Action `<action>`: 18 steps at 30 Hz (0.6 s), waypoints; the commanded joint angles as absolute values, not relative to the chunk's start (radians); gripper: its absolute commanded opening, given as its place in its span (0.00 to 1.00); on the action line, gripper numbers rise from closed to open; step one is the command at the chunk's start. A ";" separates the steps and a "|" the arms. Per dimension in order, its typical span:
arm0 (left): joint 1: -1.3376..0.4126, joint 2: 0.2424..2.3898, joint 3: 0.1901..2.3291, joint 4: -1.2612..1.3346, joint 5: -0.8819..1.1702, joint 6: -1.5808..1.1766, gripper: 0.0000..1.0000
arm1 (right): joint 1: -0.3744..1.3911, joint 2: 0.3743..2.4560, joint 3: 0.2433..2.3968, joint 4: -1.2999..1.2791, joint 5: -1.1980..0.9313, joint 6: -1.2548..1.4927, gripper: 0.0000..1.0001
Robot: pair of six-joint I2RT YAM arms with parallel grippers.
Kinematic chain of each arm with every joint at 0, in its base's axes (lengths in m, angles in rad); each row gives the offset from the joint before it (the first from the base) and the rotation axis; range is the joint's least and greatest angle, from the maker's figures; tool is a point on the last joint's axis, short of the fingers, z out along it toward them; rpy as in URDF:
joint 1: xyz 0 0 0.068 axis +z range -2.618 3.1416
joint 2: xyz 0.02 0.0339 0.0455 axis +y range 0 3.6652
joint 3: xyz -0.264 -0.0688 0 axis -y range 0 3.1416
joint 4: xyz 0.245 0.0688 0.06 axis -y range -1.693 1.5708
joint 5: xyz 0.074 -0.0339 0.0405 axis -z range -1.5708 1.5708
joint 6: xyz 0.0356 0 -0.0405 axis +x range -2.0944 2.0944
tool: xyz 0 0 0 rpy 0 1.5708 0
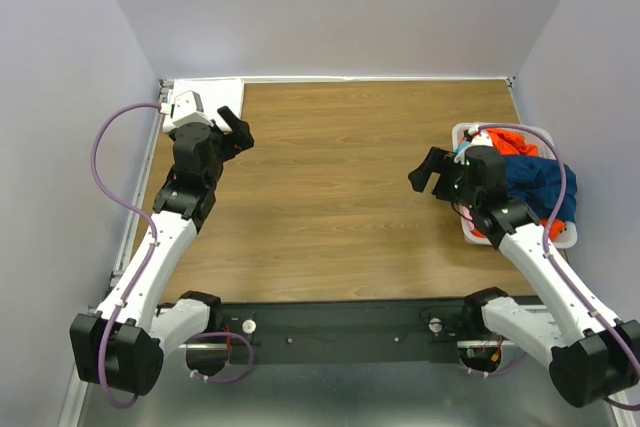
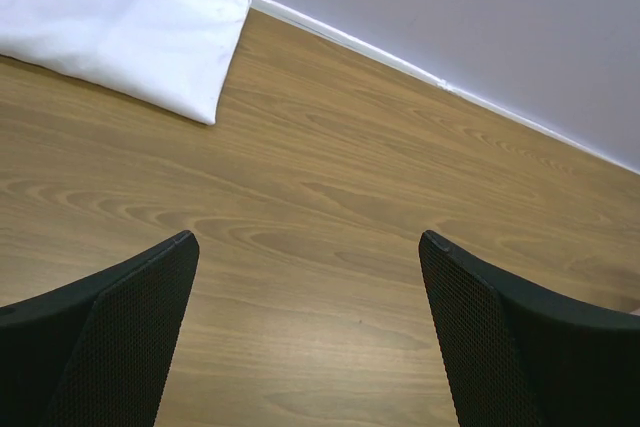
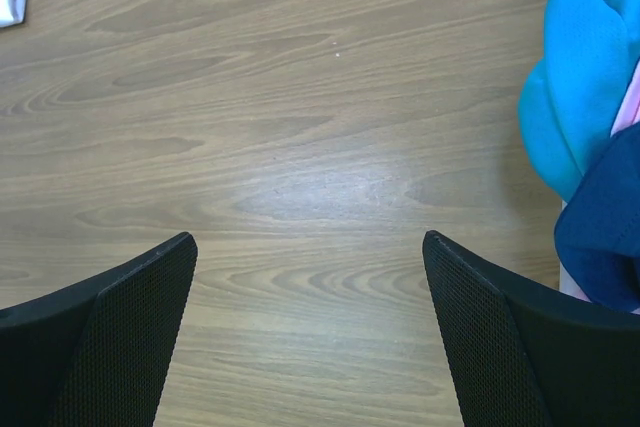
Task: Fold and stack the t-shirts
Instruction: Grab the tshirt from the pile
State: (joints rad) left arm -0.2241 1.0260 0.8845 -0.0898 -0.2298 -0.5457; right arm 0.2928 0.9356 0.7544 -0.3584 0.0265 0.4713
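Folded white t-shirt (image 1: 218,95) partly hidden behind left arm (image 1: 190,162)

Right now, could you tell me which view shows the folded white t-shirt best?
The left wrist view: the white t-shirt is large, folds clear. Top view: small, partly behind the left arm. Right wrist: a sliver.

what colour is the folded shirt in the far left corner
White shirt, best in the left wrist view.

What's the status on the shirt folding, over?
Left gripper open, empty. Right gripper open, empty. White t-shirt folded at far-left corner; other t-shirts heaped in basket at right. Nothing in the way.
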 commanded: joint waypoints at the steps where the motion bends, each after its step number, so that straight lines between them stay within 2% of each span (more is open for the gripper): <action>1: -0.229 1.025 0.871 -0.041 -0.273 -0.526 0.98 | 0.290 0.962 0.799 -0.308 0.029 0.489 1.00; 6: -0.229 1.049 0.871 -0.029 -0.279 -0.512 0.98 | 0.290 1.005 0.833 -0.311 0.083 0.489 1.00; 18: -0.227 1.086 0.873 -0.026 -0.295 -0.492 0.98 | 0.247 1.110 0.965 -0.422 0.420 0.515 1.00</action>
